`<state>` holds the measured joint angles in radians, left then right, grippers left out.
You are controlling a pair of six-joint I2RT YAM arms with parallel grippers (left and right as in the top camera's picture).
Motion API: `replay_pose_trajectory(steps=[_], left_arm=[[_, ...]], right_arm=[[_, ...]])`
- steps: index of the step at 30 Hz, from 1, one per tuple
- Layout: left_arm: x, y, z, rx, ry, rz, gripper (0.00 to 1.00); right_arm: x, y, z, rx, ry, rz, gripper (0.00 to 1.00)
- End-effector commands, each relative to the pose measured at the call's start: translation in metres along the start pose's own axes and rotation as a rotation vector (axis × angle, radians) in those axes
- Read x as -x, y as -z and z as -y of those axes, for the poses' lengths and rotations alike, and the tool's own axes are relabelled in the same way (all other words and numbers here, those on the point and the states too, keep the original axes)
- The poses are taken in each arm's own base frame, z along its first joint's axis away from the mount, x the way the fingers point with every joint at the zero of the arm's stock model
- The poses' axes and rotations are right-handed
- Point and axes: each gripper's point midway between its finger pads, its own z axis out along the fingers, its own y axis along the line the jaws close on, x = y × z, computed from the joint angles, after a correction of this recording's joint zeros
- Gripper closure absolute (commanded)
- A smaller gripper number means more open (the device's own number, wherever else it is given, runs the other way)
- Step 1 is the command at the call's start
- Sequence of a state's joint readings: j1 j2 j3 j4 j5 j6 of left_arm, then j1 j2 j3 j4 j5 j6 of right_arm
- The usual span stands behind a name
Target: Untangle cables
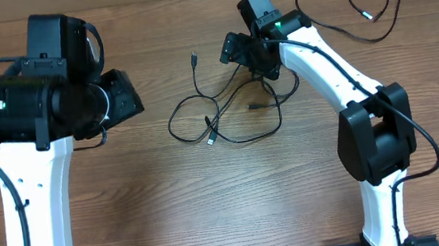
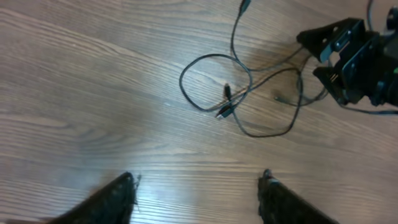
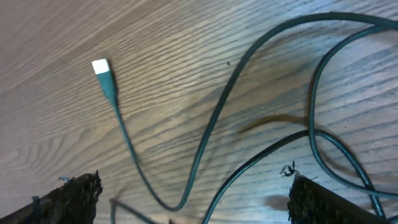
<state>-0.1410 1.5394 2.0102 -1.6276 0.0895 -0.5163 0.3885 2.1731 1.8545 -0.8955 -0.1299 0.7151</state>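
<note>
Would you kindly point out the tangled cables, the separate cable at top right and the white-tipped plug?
tangled cables (image 1: 210,134): overhead view, on the plugs mid-tangle.
separate cable (image 1: 367,15): overhead view, on its plug end.
white-tipped plug (image 3: 101,66): right wrist view, on its white tip.

No readable text, labels or numbers anywhere.

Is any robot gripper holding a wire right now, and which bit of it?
Nothing is held. The right gripper hangs open above the thin black tangled cables, pinching none; the left gripper stands open, away from them.
</note>
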Motion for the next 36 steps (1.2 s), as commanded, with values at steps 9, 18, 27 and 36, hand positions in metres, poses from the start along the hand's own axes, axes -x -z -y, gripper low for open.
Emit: replay_pose_trajectory(steps=[9,18,27,36], left_arm=[[0.003,-0.014,-0.003,0.04,-0.011,-0.034,0.03],[0.003,-0.014,-0.003,0.04,-0.011,-0.034,0.0],[0.004,-0.014,-0.003,0.04,-0.011,-0.033,0.0],[0.005,-0.014,-0.002,0.038,-0.012,-0.027,0.0]], right_arm=[[-0.005,-0.037,0.002,-0.004,-0.044,-0.023,0.2],[0.005,-0.038,-0.007,0.035,-0.036,0.014,0.49],[-0.004,-0.05,0.0,0.006,-0.038,-0.016,0.48],[-0.006,-0.062,-0.001,0.009,-0.031,-0.021,0.62]])
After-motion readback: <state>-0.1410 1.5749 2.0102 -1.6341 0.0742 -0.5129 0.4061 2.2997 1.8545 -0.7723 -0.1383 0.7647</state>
